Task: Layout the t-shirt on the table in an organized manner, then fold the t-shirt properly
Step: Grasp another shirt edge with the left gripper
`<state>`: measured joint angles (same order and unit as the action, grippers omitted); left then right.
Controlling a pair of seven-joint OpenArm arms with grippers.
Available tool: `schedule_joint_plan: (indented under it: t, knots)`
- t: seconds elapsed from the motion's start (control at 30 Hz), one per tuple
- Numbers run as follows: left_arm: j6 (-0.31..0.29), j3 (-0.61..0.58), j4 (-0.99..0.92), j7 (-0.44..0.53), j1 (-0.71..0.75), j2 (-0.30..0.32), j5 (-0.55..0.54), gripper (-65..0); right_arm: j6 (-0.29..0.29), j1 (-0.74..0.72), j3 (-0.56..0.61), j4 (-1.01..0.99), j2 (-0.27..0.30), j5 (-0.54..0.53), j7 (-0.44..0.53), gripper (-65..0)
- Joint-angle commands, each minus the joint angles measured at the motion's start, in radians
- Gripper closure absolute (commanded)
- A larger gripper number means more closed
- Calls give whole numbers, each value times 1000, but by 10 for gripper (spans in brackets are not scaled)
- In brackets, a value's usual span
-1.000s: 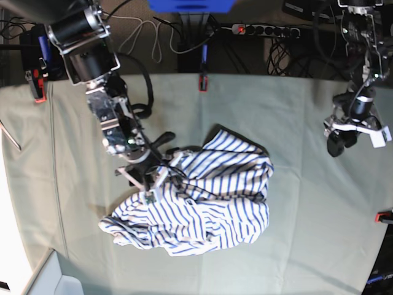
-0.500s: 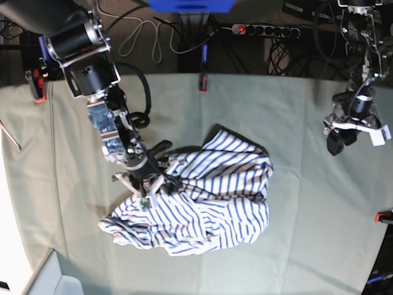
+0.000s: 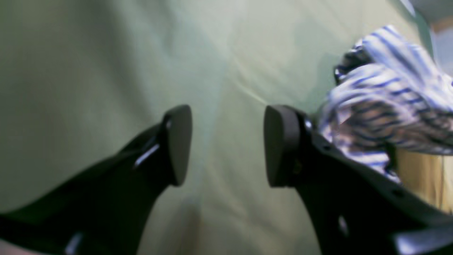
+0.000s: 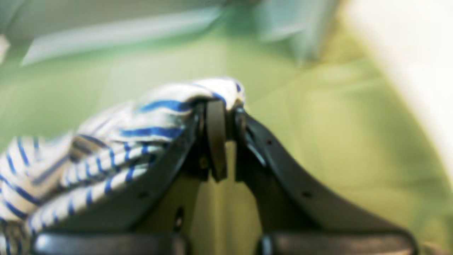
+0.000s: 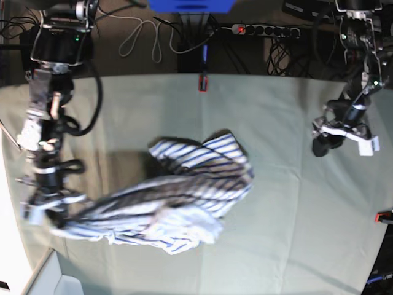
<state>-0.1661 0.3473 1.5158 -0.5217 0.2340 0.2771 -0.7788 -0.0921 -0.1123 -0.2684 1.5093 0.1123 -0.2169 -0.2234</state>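
Right wrist view showed the right gripper [image 4: 226, 117] clamped on a bunched edge of the t-shirt [image 4: 106, 148], its arm raised over the table [image 5: 276, 233]. From that grip the striped cloth [image 5: 172, 196] trailed in a long heap. Well beyond it, the left gripper [image 3: 226, 141] hovered with jaws parted, holding nothing.

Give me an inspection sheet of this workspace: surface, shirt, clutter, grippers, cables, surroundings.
Surface: pale grey-green cloth table, faintly creased, red clamp on far edge.
Job's things: white blue-striped cotton t-shirt, crumpled, stretched toward the right arm.
Clutter: nothing seen.
Grippers: right gripper shut on a shirt fold; left gripper open, empty, above bare cloth.
Cables: white cord and power strip behind the table.
Surroundings: dark floor beyond.
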Motion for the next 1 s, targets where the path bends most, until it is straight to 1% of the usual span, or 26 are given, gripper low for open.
schedule_joint_plan:
  t: [0.0, 0.1, 0.17, 0.2, 0.27, 0.37, 0.4, 0.43, 0.53, 0.57, 0.63, 0.67, 0.7, 0.77, 0.97]
  knots:
    - [-11, -1, 22, 15, -9, -3, -8, -324, -2, -17, -45, 35, 8, -3, 38, 0]
    - [-10, -3, 35, 2, -9, -57, -8, -324, -2, -17, -139, 73, 10, -3, 22, 0]
    - [-6, -18, 32, 1, -9, -91, -6, -325, -2, -20, -190, 95, 34, -3, -21, 0]
    - [-6, -40, 27, 1, -9, -98, -6, -325, -2, -22, -196, 96, 42, -3, -38, 0]
    - [-5, -115, 27, 1, -9, -106, -6, -325, -2, -17, -200, 99, 50, -3, -58, 0]
    - [-5, -238, 25, 7, -25, -112, -6, -329, -2, 6, -202, 96, 51, -3, -63, 0]
    - [-3, -288, 25, 10, -35, -112, -6, -342, -2, 16, -200, 96, 51, -3, -60, 0]
    - [4, -337, 24, 10, -46, -112, -6, -368, -2, 24, -197, 98, 51, -3, -60, 0]
    - [81, -500, 10, 11, -91, -123, -5, -472, -2, 52, -196, 98, 50, -3, -61, 0]
    - [119, -544, -11, 11, -112, -126, -5, -504, -2, 56, -194, 98, 48, -3, -61, 0]
    - [188, -626, -67, 11, -161, -134, -5, -554, -2, 70, -194, 98, 46, -3, -61, 0]
    - [205, -660, -97, 11, -186, -144, -5, -571, -2, 76, -194, 99, 46, -3, -61, 0]
    - [219, -690, -131, 11, -209, -154, -5, -585, -2, 81, -194, 99, 48, -3, -61, 0]
    - [227, -742, -202, 11, -256, -167, -6, -599, -2, 82, -194, 99, 48, -2, -61, 0]
    - [227, -815, -363, 11, -358, -253, -6, -598, -2, 121, -194, 99, 50, 1, -63, 0]
